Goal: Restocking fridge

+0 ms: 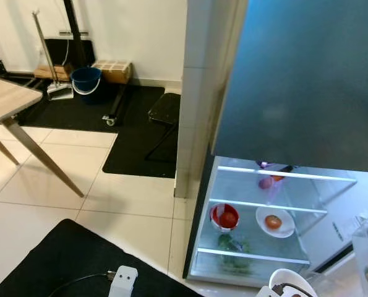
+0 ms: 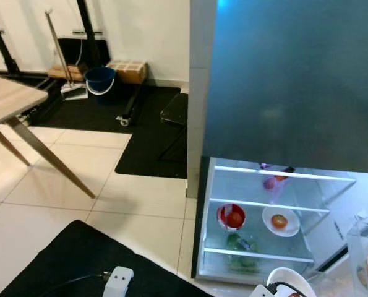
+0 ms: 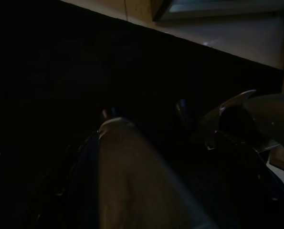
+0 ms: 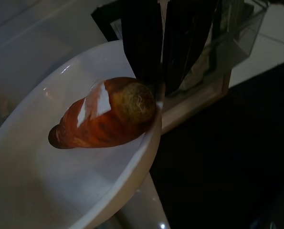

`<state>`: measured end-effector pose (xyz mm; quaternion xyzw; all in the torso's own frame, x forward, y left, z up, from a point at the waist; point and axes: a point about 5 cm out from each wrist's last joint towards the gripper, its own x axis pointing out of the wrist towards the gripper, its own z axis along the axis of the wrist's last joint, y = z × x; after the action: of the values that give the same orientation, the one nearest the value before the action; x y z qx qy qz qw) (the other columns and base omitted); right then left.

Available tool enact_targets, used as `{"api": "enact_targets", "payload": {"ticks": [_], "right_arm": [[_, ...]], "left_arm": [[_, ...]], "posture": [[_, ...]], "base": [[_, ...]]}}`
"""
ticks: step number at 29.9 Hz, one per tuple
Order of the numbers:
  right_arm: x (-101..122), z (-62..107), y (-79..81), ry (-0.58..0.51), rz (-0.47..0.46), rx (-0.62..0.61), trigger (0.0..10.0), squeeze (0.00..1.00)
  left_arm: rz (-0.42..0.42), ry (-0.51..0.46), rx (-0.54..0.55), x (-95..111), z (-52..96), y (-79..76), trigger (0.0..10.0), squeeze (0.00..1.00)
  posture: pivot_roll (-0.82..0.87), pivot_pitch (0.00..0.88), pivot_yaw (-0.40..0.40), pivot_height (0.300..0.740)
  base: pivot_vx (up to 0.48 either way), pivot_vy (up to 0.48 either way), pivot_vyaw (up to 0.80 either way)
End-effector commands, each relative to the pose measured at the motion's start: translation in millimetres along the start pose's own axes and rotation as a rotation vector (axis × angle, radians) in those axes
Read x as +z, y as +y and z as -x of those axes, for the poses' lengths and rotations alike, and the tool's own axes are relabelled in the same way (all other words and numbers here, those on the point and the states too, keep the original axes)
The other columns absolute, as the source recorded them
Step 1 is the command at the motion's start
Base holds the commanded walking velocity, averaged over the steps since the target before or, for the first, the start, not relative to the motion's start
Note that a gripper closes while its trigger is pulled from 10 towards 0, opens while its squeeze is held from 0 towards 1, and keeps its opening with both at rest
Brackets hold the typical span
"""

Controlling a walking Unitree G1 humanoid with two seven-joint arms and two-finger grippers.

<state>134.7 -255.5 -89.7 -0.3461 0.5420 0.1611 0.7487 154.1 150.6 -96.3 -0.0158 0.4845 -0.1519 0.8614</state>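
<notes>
Right tool (image 4: pixel 163 71): black fingers pressed together over the rim of a white bowl (image 4: pixel 51 181), pinching at the bowl's 1 o'clock edge. Judged a rim grip so the bowl stays level for transfer.

Bowl carries one glossy red-brown elongated piece of food, with a dull tan end toward the fingers; it rests against the near wall.

Open fridge (image 1: pixel 258 247) at 5 o'clock in the head view, lit; shelves hold a red bowl (image 1: pixel 224 216) and a white plate (image 1: pixel 275 221).

Left tool: very dark, cannot tell its state.
</notes>
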Motion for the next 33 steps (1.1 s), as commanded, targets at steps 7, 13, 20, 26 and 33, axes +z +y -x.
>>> {"api": "enact_targets", "payload": {"ticks": [7, 13, 20, 26, 33], "right_arm": [[-1.5, 0.2, -0.1, 0.005, 0.013, -0.002, 10.0, 0.00], [-2.7, 0.3, 1.1, 0.008, 0.027, 0.001, 10.0, 0.00], [1.7, 0.5, -4.8, -0.016, 0.064, -0.017, 10.0, 0.00], [14.5, 0.5, -11.7, -0.076, 0.101, -0.023, 10.0, 0.00], [30.2, 0.5, -20.7, -0.120, 0.144, -0.053, 10.0, 0.00]], "left_arm": [[0.007, 0.014, -0.003, -4.7, 0.4, -1.6, 10.0, 0.00], [0.024, 0.015, 0.008, -5.9, 0.8, -0.7, 10.0, 0.00], [0.016, 0.012, 0.007, -5.1, 0.7, -0.6, 10.0, 0.00], [0.012, 0.009, 0.006, -3.5, 0.5, -0.3, 10.0, 0.00], [0.016, 0.003, 0.008, -3.2, 0.6, 0.2, 10.0, 0.00]], "posture": [[-0.03, 0.000, -0.023, 0.740], [-0.03, 0.000, -0.024, 0.740], [-0.03, 0.000, -0.024, 0.740], [-0.03, 0.000, -0.025, 0.740], [-0.03, 0.000, -0.024, 0.740]], "base": [[0.000, -0.165, 0.00], [0.000, 0.000, 0.00], [0.000, 0.000, 0.00], [0.000, 0.000, 0.00], [0.000, 0.000, 0.00]]}}
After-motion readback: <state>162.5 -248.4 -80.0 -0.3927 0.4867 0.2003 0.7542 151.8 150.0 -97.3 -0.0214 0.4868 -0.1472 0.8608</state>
